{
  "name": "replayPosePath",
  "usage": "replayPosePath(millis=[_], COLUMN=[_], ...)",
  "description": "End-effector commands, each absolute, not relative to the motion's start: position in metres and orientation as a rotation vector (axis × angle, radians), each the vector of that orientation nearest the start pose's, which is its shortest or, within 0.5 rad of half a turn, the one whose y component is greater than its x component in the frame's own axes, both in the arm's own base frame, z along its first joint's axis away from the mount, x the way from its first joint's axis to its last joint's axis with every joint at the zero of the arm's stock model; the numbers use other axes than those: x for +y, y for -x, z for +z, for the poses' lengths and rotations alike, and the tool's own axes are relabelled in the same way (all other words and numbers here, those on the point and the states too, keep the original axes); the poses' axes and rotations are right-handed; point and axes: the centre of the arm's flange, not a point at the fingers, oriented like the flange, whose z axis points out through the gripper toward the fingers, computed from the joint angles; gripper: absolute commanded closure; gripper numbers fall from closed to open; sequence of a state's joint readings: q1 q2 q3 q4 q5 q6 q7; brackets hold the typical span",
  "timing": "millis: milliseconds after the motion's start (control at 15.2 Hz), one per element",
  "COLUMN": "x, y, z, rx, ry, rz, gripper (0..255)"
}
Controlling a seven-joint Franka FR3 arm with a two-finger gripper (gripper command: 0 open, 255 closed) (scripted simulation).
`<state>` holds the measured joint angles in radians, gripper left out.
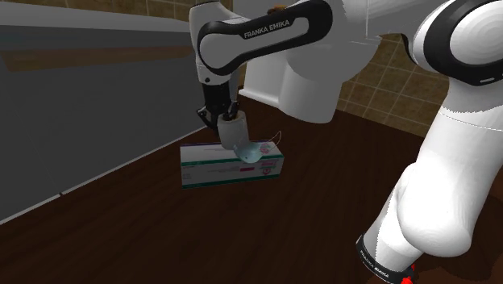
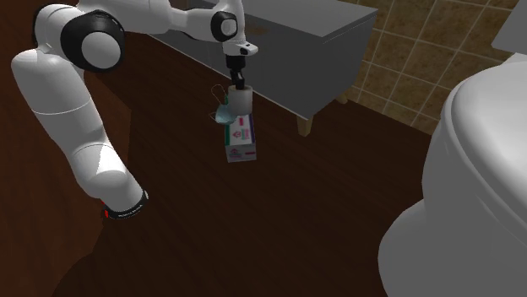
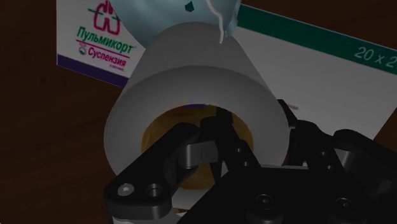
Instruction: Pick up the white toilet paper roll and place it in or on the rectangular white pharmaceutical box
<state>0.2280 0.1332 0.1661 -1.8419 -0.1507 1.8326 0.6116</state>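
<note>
On the dark floor [image 1: 97, 234] the white box [image 1: 211, 168] lies just beneath the tool [image 1: 219, 115], clamped on the roll [image 1: 233, 133]: lower squarely, then release.

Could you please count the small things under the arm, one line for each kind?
Roll: 1
Box: 1
Pale blue item: 1
Total: 3
</note>
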Motion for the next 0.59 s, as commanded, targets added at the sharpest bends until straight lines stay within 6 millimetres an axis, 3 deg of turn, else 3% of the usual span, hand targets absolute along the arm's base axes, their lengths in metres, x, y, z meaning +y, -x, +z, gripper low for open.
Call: replayPosePath(millis=[0,66,396,528], x=[0.206,0.206,0.206,0.21], y=[-0.541,-0.541,-0.541,-0.544], z=[0.436,0.437,0.436,0.462], rx=[0.282,0.282,0.282,0.282], ry=[3.308,3.308,3.308,3.308], rz=[0.139,0.139,0.139,0.139], gripper=[255,0,0,0])
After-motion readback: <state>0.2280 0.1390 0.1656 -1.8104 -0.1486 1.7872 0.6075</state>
